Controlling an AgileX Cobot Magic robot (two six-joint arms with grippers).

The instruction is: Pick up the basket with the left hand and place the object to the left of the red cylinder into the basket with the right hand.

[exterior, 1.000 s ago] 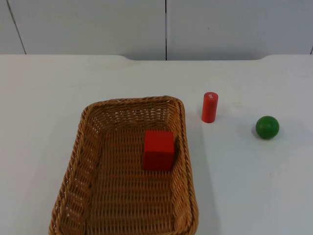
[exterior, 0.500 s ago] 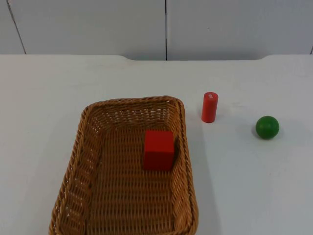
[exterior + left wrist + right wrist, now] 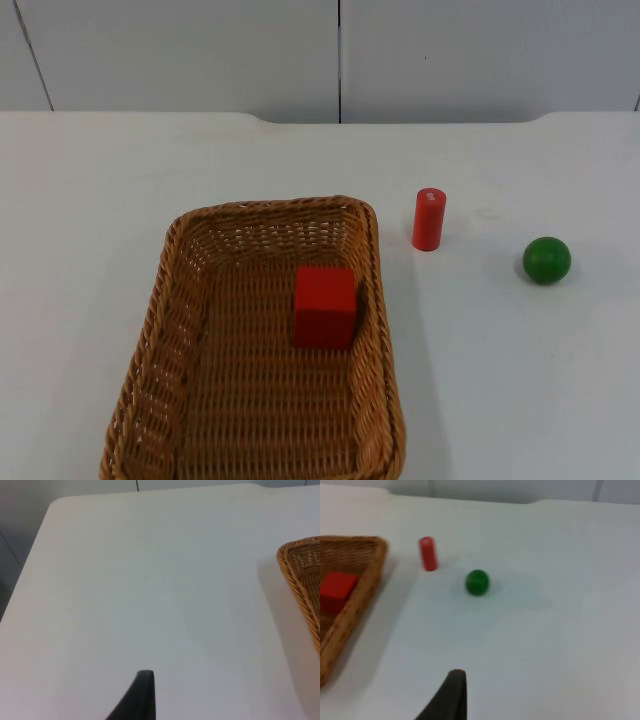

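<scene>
Basket [image 3: 262, 345]: sitting on table [image 3: 90, 200], red cube [image 3: 325, 306] lying inside | red cylinder [image 3: 429, 219]: standing upright just right of basket | green ball [image 3: 546, 259]: resting further right | left gripper, right gripper: finger state undeterminable, both hovering above table

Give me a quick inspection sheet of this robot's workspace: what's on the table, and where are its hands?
Surface: white table, bare around the items.
Job's things: wicker basket resting on the table; red cube inside it, near its right wall; red cylinder upright, right of the basket.
Clutter: green ball, right of the cylinder, apart from it.
Grippers: left gripper fingertip over bare table beside the basket; right gripper fingertip over bare table short of the ball; neither holds anything.
Cables: nothing seen.
Surroundings: grey partition wall behind the table.
</scene>
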